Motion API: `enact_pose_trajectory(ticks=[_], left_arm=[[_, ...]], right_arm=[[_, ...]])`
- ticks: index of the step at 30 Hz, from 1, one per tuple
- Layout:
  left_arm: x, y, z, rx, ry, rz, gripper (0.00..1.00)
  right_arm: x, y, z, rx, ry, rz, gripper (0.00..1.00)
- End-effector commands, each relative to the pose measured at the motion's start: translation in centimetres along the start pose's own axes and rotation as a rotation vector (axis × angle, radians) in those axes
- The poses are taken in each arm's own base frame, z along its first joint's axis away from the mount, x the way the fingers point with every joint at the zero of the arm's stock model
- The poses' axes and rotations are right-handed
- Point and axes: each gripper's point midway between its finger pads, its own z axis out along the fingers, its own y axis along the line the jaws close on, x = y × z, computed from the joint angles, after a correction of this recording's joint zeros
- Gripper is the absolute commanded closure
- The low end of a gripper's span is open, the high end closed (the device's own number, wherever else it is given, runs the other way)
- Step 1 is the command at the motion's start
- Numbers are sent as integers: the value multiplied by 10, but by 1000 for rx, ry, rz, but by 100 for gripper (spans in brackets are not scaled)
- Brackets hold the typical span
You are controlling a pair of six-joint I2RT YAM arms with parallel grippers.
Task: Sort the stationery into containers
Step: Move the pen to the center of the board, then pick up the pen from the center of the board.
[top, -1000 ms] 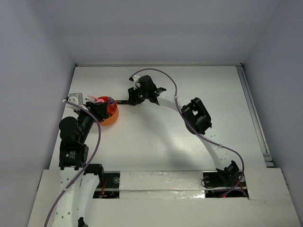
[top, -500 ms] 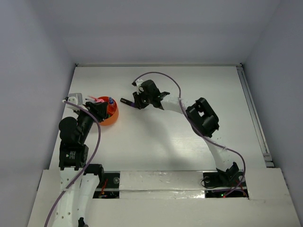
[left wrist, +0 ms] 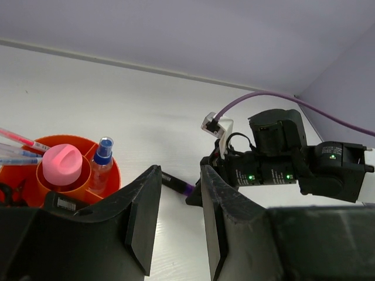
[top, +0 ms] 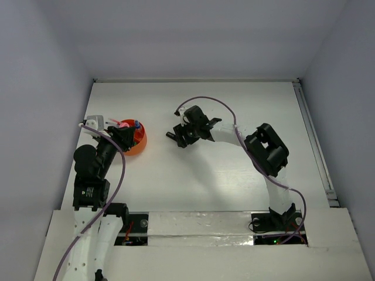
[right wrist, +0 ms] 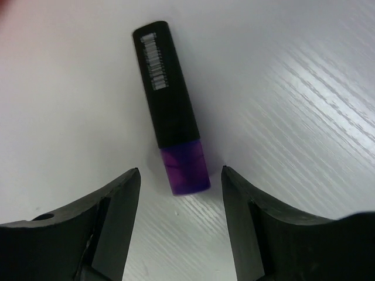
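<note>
Backed off rightward over the last second: right gripper [right wrist: 180, 175], fingers spread, pinching nothing. Just ahead of the tips, purple highlighter [right wrist: 167, 105] flat on the table [right wrist: 293, 88], untouched. Farther left, left gripper [left wrist: 179, 175] parted at the orange holder [left wrist: 111, 175]; inside, pink-capped bottle [left wrist: 61, 165], blue-capped bottle [left wrist: 102, 161], thin pens [left wrist: 20, 140].

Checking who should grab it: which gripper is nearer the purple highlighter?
Right. The right gripper is open over the purple highlighter, straddling its cap; the left gripper is farther off, beside the orange holder.
</note>
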Motion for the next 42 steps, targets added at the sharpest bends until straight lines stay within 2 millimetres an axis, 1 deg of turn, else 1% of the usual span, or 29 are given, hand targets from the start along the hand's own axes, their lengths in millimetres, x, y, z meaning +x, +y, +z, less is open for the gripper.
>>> enact_pose_trajectory(ticks=[1,3,5,6,7,8,9,10,11,13,14,15,16,18,20,21,23,24,25,27,28,31,32,36,37,38,40,41,42], left_arm=[[-22,-13,-3,37,-58,29,70],[-22,-14,-4,39,-59,31,70],[-23,-13,-6,37,-65,32,70],[-24,-14,-6,35,-67,32,70],[-23,-12,-5,31,-66,34,70],[-24,-13,-5,31,-66,34,70],[-23,-12,-4,30,-65,35,70],[-22,-12,-5,32,-62,33,70],[-23,-13,-5,33,-65,34,70],[-23,-12,-6,28,-67,34,70],[-25,-12,-5,29,-70,35,70],[-25,-13,-5,32,-70,35,70],[-24,-13,-5,35,-68,35,70],[-23,-13,-6,35,-69,35,70],[-24,-13,-6,31,-71,33,70],[-24,-13,-4,32,-69,33,70],[-24,-13,-4,36,-67,33,70],[-23,-13,-5,36,-67,33,70],[-24,-13,-5,34,-70,35,70],[-24,-12,-5,26,-68,35,70],[-25,-12,-5,26,-70,36,70],[-24,-13,-6,34,-70,35,70],[-24,-13,-6,34,-71,35,70],[-23,-15,-3,43,-63,34,70],[-23,-16,-4,49,-63,35,70],[-21,-16,-4,50,-59,33,70],[-23,-15,-5,42,-65,34,70],[-23,-15,-4,40,-65,33,70],[-23,-14,-3,39,-61,33,70]], right_arm=[[-14,5,-16,11,-10,-21,35],[-22,6,-14,8,-20,-32,34],[-41,8,-13,2,-57,-53,34],[-33,4,-3,8,-22,-65,34],[-48,6,-3,7,-45,-78,34],[-50,4,1,14,-40,-85,33],[-39,-1,12,23,-1,-95,33],[-48,0,13,20,-14,-100,33],[-49,-1,17,19,-13,-112,33],[-35,-3,28,5,53,-149,32],[-42,3,29,-30,47,-157,32],[-40,4,31,-40,56,-166,30],[-32,7,41,-51,80,-171,29],[-37,13,43,-54,94,-199,28],[-32,9,51,-44,113,-204,27],[-38,16,53,-54,101,-218,27],[-43,18,58,-40,94,-227,28],[-33,12,64,-25,128,-230,28],[-41,17,64,-13,116,-246,32],[-35,5,67,44,143,-256,37],[-31,7,68,53,151,-266,41],[-26,-5,65,111,165,-276,53],[-25,-3,65,128,167,-287,56],[-26,-13,57,181,176,-311,74],[-26,-8,56,178,175,-320,86],[-29,-7,54,176,169,-320,90],[-33,-1,53,155,133,-304,96],[-48,9,42,121,83,-298,96],[-58,18,39,89,32,-273,97]])
